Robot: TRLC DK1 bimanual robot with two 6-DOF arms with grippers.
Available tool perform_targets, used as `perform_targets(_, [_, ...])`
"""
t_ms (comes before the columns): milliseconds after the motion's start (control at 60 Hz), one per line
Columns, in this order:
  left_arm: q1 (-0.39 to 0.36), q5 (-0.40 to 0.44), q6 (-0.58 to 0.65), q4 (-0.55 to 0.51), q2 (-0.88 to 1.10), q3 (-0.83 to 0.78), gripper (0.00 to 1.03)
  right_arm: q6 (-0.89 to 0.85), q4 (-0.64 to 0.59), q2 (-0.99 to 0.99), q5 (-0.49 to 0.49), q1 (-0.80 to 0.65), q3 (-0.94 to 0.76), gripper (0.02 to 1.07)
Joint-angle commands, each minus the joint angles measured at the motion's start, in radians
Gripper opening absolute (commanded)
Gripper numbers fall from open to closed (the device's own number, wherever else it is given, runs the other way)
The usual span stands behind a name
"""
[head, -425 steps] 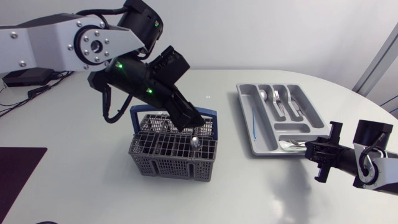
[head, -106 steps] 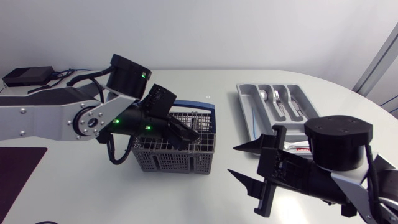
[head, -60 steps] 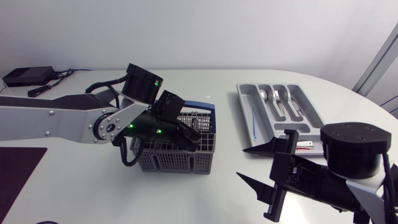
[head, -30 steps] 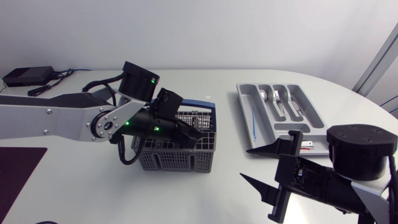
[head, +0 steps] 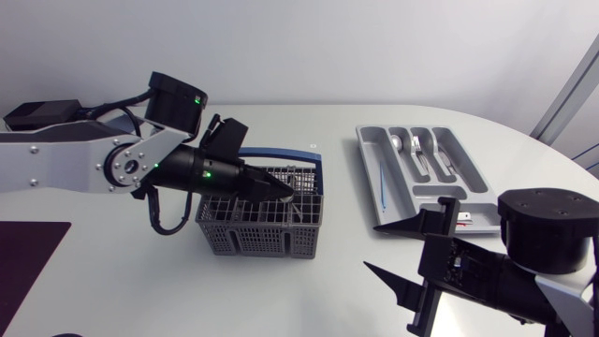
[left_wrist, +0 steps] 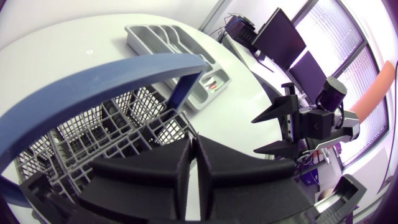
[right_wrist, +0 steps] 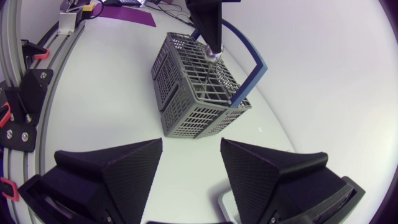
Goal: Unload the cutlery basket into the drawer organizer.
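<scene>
The grey cutlery basket [head: 253,239] with a blue handle [head: 314,168] stands left of the table's middle. My left gripper [head: 284,193] reaches into its top, fingers together. In the right wrist view a shiny spoon [right_wrist: 214,56] shows at the left gripper's [right_wrist: 210,43] tip above the basket [right_wrist: 193,106]. The left wrist view has the shut left gripper [left_wrist: 193,146] over the basket grid [left_wrist: 93,143]. The grey drawer organizer [head: 370,173] lies at the right with cutlery in it. My right gripper [head: 379,248] hovers open at the front right, nothing between its fingers [right_wrist: 124,162].
A black box with cables [head: 37,114] sits at the back left. A dark purple mat [head: 28,253] lies at the front left edge. The organizer [left_wrist: 168,40] is also ahead of the left gripper, past the blue handle [left_wrist: 112,71].
The left gripper's fingers have closed at the basket's top, and the left arm's wrist has swung back to the left. The right arm has moved toward the front left.
</scene>
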Motion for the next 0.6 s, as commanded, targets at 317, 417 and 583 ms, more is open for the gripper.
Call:
perform_targets(317, [-0.006,0.031,-0.003,-0.154,-0.066,0.106,0.03,-0.016,-0.028,-0.022,-0.012,-0.014,-0.025,0.71])
perform_targets(417, [-0.006,0.031,0.028,-0.207,-0.077,0.114,0.03,-0.018,-0.029,-0.027,-0.017,-0.022,-0.025,0.71])
perform_targets(583, [-0.002,0.031,0.086,-0.299,-0.102,0.132,0.03,-0.021,-0.031,-0.028,-0.02,-0.026,-0.016,0.71])
